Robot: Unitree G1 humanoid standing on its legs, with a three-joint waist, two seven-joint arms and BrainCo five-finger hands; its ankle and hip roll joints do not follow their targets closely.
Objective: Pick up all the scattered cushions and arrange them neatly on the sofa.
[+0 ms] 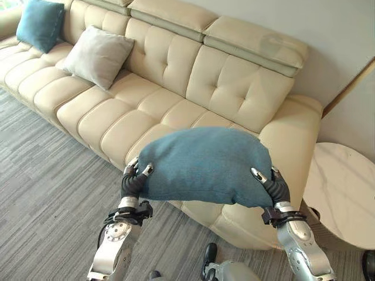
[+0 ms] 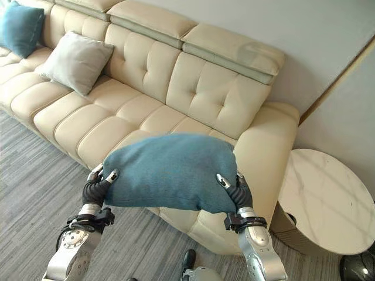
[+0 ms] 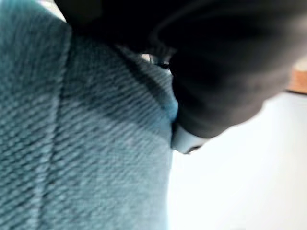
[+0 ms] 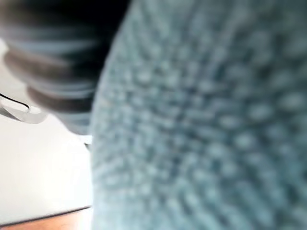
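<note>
You have a teal cushion (image 1: 205, 165) held off the floor between both hands, in front of the near edge of the sofa (image 1: 176, 88) at its right end. The left hand (image 1: 133, 178) clamps the cushion's left end, fingers curled round the edge with silver tips showing on the near face. The right hand (image 1: 270, 182) grips the right end the same way, fingers wrapped onto the fabric. The cushion lies lengthwise between the two hands, bulging upward in the middle. In both wrist views the teal weave sits pressed right against each hand's dark cover.

On the sofa, a grey cushion (image 1: 98, 55) leans against the backrest left of centre. A second teal cushion (image 1: 40, 23) stands further left, near the far end. A round white marble side table (image 2: 325, 193) stands just right of the sofa's armrest. Grey carpet (image 1: 47, 199) covers the floor.
</note>
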